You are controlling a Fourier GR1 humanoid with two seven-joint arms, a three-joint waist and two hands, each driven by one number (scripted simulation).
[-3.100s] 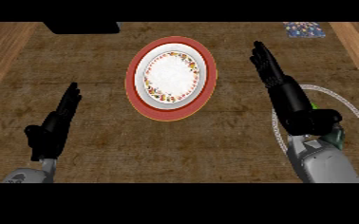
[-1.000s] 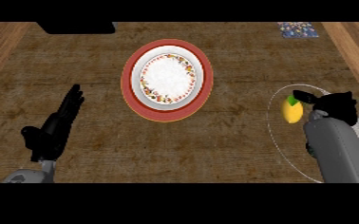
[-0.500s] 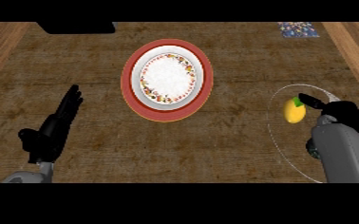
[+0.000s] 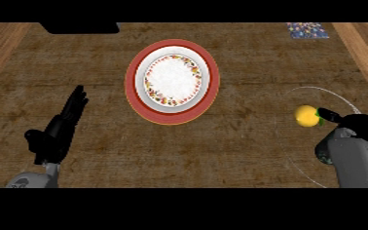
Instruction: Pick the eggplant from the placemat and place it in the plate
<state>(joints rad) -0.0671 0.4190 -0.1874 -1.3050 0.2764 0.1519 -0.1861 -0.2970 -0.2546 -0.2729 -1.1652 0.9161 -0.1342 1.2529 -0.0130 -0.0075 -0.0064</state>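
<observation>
The plate, white with a patterned rim inside a broad red border, lies flat on the brown wooden surface and serves here as the reference landmark. Nothing rests on the plate. The task's thing shows as a small yellow object, here recorded as the eggplant, though its colour is yellow; it sits well to the right of the plate and somewhat below it, inside a faint pale circular outline that appears to be the placemat. The right hand is at the eggplant's right side, touching or just beside it; only a small dark part of the hand shows ahead of the grey forearm, and the state of its fingers cannot be told. The left hand rests well to the left of the plate and below it, near the lower left, fingers straight and released, holding nothing. Above and left of the plate a dark rectangular object sits at the surface's far edge; above and right, a small patterned item lies near the far right corner.
</observation>
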